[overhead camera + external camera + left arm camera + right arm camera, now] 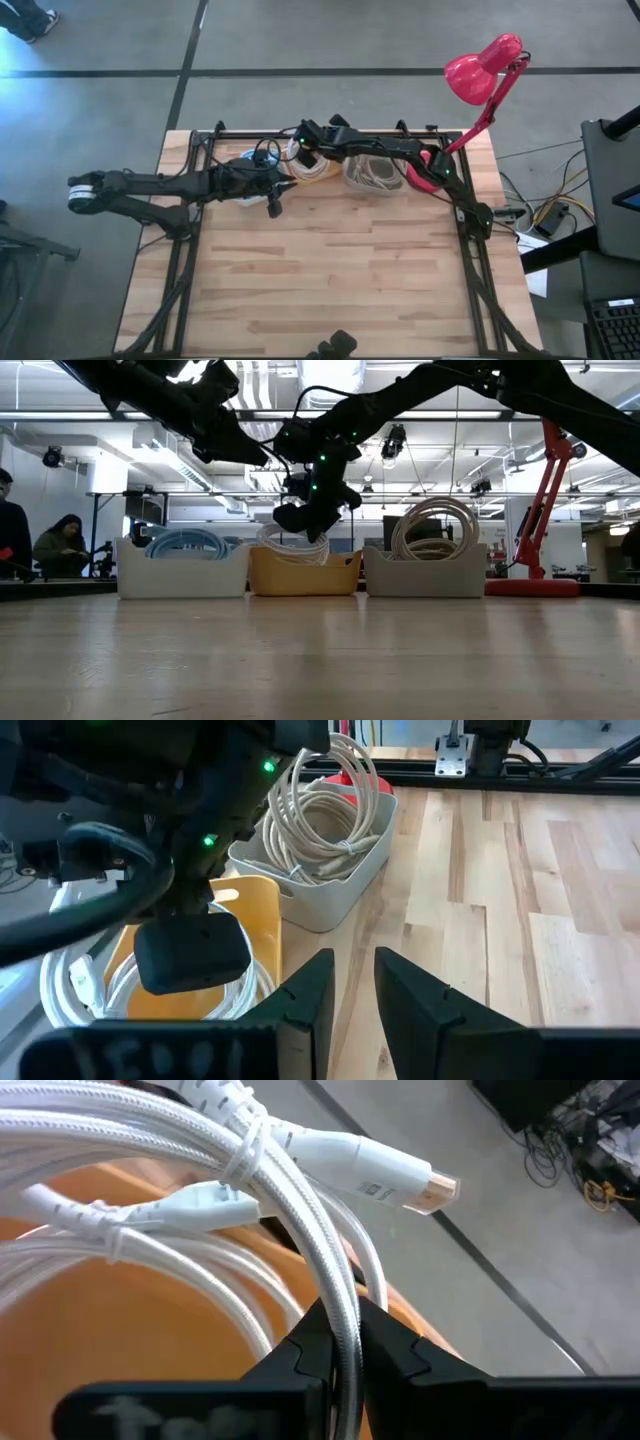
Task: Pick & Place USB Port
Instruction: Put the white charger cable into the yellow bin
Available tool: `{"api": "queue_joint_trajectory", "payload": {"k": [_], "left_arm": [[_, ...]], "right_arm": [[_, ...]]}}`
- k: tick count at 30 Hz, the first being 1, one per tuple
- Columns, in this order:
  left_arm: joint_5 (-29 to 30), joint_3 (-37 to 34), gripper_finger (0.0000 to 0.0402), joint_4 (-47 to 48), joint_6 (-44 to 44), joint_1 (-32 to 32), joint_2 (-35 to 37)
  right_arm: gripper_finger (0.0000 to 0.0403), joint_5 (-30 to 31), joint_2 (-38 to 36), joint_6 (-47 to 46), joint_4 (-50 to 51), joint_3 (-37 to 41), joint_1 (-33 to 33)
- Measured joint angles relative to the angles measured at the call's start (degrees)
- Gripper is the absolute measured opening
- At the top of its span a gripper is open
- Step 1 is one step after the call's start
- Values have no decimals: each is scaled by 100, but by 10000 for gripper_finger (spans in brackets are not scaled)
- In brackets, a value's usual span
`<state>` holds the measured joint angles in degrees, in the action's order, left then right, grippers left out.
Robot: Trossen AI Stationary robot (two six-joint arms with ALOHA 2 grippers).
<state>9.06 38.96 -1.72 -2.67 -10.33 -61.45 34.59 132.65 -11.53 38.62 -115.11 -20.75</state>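
A coil of white braided USB cable with white plugs sits at the yellow bin, the middle of three bins along the table's far edge. My right gripper reaches in from the right, stands over that bin and is shut on the cable. My left gripper hovers just in front of the bins, over bare wood. Its fingers are a little apart and hold nothing. My right gripper pinches one strand of the white coil between its two fingers, which lie across the strand. It comes from above, pointing down into the yellow bin. The coil's loops hang below the fingers, their lower part behind the bin's rim.
A white bin with blue cable stands left of the yellow one, and a grey bin with beige cable right of it. A red desk lamp stands at the far right corner. The wooden table stretches nearer. People sit beyond the table.
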Motion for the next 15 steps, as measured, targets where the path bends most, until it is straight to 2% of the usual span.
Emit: {"api": "queue_joint_trajectory", "payload": {"k": [5, 10, 15], "left_arm": [[0, 0, 85, 20, 96, 0, 0], [0, 0, 85, 22, 171, 0, 0], [0, 0, 85, 22, 191, 0, 0]], "right_arm": [[29, -70, -4, 22, 32, 99, 0], [29, -495, -6, 22, 56, 116, -31], [29, -497, -6, 22, 73, 120, -39]]}}
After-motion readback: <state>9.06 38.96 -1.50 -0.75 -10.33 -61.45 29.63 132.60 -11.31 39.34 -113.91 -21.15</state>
